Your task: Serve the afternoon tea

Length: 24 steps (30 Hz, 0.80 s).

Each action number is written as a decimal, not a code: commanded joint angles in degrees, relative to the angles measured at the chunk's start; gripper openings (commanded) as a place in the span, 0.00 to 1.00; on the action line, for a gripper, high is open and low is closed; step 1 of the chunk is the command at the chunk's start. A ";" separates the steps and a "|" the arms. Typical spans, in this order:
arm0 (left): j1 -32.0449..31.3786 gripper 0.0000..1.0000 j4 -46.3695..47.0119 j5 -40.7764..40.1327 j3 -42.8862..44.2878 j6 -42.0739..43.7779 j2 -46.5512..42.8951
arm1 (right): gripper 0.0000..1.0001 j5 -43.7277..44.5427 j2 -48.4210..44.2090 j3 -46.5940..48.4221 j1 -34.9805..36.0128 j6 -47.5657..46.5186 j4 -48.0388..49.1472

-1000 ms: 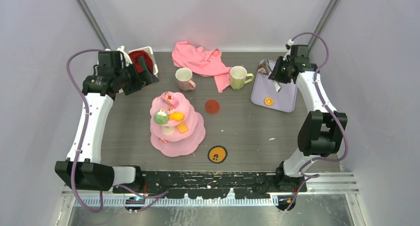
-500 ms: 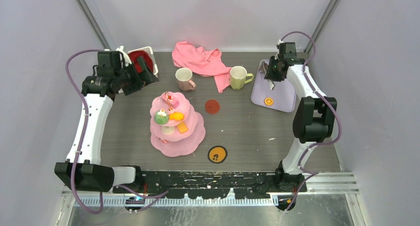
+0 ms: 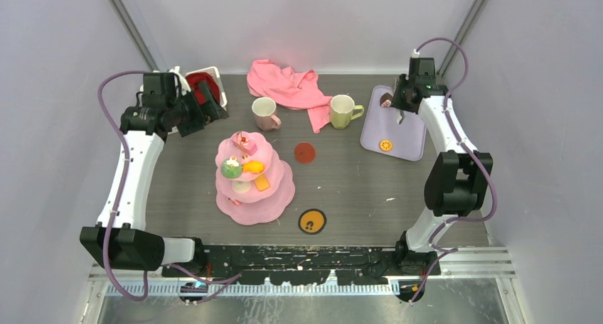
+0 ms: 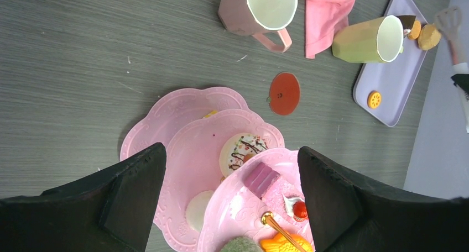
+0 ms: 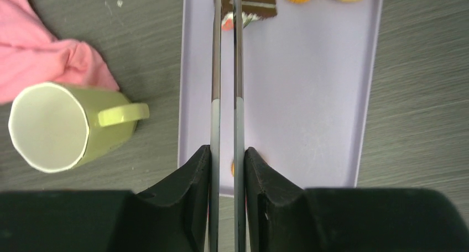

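Afternoon tea awaits serving: the pink three-tier cake stand (image 3: 245,212), already carrying several toy pastries (image 3: 252,168), stands on the counter (image 3: 355,189) to the right of the left gripper (image 4: 229,150). Its jaws hang wide apart and empty. Well apart, ahead and to the right of those jaws, the lilac tray (image 3: 411,136) lies under the right gripper (image 5: 228,151). The right jaws are clamped on a pair of slim metal tongs (image 5: 217,69), which run straight forward from them along the tray's long axis. The yellow-green mug (image 5: 55,125) sits just left of the right jaws, off the tray, its handle turned toward them. The pale pink mug (image 3: 264,113) stands further left, between the two arms. The piece that counts is the smallest: a chocolate cake slice (image 5: 260,0) at the tray's far end, dead ahead of the right jaws, with the tong tips over its left end. The slice's layers run crosswise to the tongs, so most of it lies right of the blades. Whether the tips have pinched it cannot be told. The right arm is plainly the nearer. The likely next step is to nip the slice and carry it back and leftward to the stand, which calls for the blades to sit square on it.
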 commanded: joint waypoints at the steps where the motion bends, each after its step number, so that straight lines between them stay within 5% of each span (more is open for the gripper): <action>1: 0.25 0.88 1.92 1.14 1.62 -0.15 -0.29 | 0.01 2.54 -1.22 0.94 -1.99 0.42 7.33; 13: 0.22 0.88 1.13 0.10 1.44 0.97 -0.77 | 0.01 -1.52 10.98 8.58 -3.76 0.84 5.08; 24: 0.21 0.88 2.76 1.33 -0.15 0.64 -0.39 | 0.01 -5.49 3.79 -1.25 -3.80 2.87 0.81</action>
